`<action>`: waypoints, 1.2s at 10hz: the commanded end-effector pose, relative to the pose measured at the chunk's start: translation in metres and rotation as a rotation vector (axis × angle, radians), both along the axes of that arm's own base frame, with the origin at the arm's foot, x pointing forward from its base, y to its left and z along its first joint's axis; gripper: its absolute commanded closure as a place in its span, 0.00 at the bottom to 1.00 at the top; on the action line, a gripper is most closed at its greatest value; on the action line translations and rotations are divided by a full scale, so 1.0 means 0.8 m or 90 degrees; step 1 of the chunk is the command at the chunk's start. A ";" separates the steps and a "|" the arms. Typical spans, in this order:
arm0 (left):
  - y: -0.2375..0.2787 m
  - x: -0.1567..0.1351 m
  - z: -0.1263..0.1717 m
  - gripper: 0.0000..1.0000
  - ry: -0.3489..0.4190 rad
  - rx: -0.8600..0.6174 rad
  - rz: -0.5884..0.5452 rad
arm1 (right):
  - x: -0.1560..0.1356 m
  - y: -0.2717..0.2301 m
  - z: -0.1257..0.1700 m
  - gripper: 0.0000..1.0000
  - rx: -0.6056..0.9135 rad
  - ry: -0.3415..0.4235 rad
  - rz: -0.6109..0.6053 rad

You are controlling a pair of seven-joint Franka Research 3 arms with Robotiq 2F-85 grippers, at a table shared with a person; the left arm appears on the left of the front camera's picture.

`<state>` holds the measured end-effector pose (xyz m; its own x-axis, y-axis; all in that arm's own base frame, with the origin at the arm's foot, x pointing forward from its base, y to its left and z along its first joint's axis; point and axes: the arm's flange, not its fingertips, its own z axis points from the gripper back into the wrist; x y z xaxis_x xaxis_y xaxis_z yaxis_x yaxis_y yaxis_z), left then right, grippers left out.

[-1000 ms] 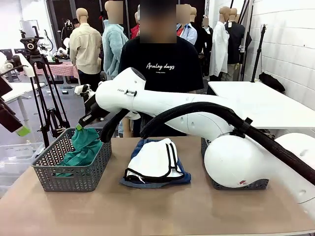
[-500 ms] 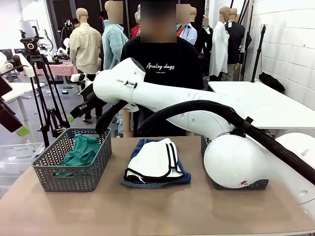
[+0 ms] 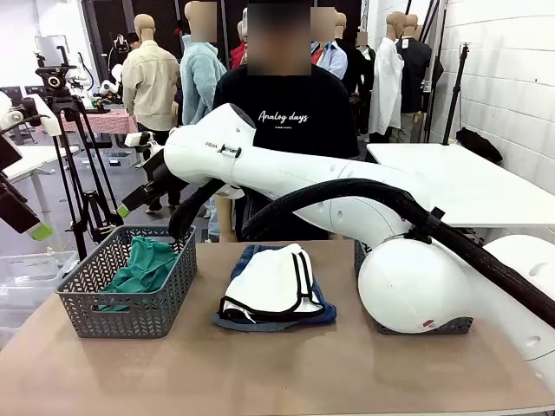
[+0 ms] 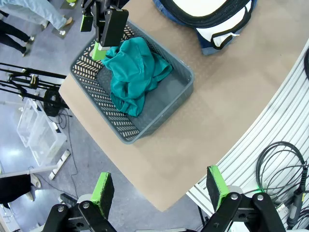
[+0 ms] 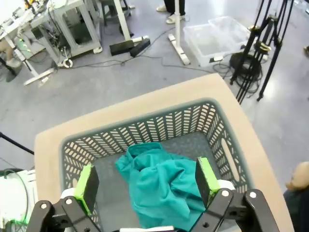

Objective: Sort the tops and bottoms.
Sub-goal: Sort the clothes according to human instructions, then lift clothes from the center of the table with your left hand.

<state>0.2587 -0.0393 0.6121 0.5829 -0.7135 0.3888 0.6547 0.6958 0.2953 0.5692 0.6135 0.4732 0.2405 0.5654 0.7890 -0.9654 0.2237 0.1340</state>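
The teal-green top (image 3: 143, 264) lies crumpled in the grey basket (image 3: 130, 316) at the table's left. My right gripper (image 3: 130, 204) hangs open just above the basket's far edge, holding nothing. From the wrist, the right gripper (image 5: 147, 183) looks down between spread green pads onto the top (image 5: 164, 186). White shorts with black trim (image 3: 273, 282) rest on blue denim shorts (image 3: 323, 314) at mid-table. My left gripper (image 4: 159, 191) is open, high over the table's left corner, off to the side of the top (image 4: 135, 72) and basket (image 4: 159, 111).
A second grey basket (image 3: 451, 327) stands at the right, mostly hidden behind my right arm's base. A person in a black T-shirt (image 3: 286, 113) stands at the far side. A tripod (image 3: 78, 156) stands on the floor left of the table.
My right gripper has opened and let go of the teal top, which dropped into the left basket. The gripper then rose.
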 end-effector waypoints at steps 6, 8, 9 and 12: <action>0.002 0.000 0.001 0.00 -0.002 0.010 0.002 | -0.001 0.000 0.002 0.00 0.006 -0.008 0.007; 0.002 0.000 0.001 0.00 -0.002 0.010 0.002 | -0.001 0.000 0.002 0.00 0.006 -0.008 0.007; 0.002 0.000 0.001 0.00 -0.002 0.010 0.002 | -0.001 0.000 0.002 0.00 0.006 -0.008 0.007; 0.002 0.000 0.001 0.00 -0.002 0.010 0.002 | -0.001 0.000 0.002 0.00 0.006 -0.008 0.007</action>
<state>0.2587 -0.0393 0.6121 0.5829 -0.7135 0.3888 0.6547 0.6958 0.2953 0.5692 0.6134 0.4734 0.2404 0.5648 0.7894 -0.9654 0.2239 0.1338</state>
